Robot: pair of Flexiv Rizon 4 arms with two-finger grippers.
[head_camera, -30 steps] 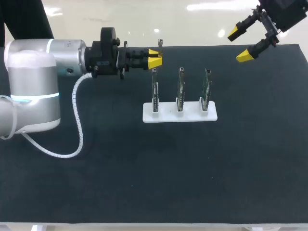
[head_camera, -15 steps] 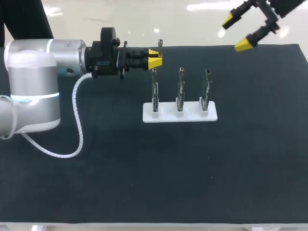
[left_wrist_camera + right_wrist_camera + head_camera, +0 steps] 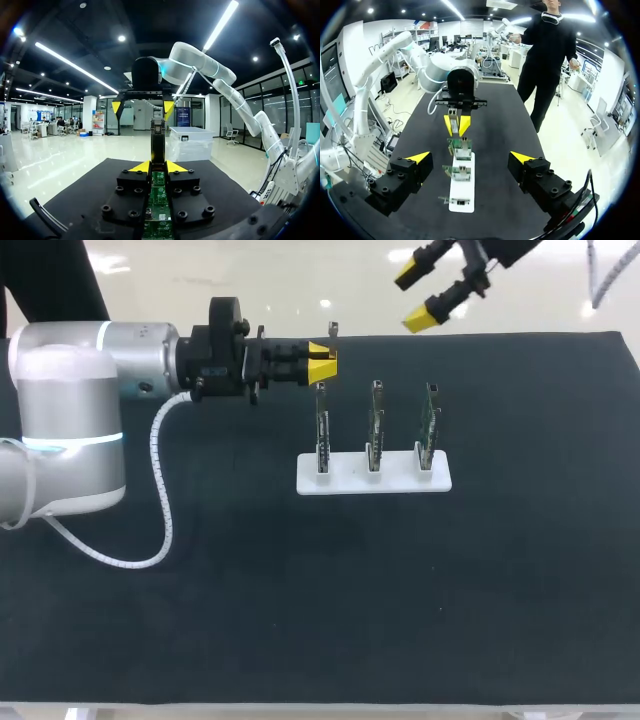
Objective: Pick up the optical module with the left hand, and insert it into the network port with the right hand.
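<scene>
Holding the optical module point(image 3: 332, 332) is the left gripper point(image 3: 322, 362), clenched on it from both sides with the yellow tips. The module's free end sticks out past the tips toward the far edge of the surface point(image 3: 200, 620). This grasp sits near the far edge, left of the middle, just above the top of the leftmost of three boards point(image 3: 375, 420) standing upright in a white stand point(image 3: 372, 480) near the centre of the surface. The right gripper point(image 3: 413, 300) hangs over the far edge, right of the left gripper and well apart from it, fingers spread wide with nothing between them; its wrist view looks down the row of boards toward the module. Judged step: pickup done, transfer to the right arm not yet begun. The network port is presumably at the top end of one of the boards; I cannot tell which. The next move calls for the right gripper to line up on the module's exposed end and close squarely on it before the left one lets go. After that, the module must be kept in line with the port opening, since a skewed grip would likely jam it at the mouth.
</scene>
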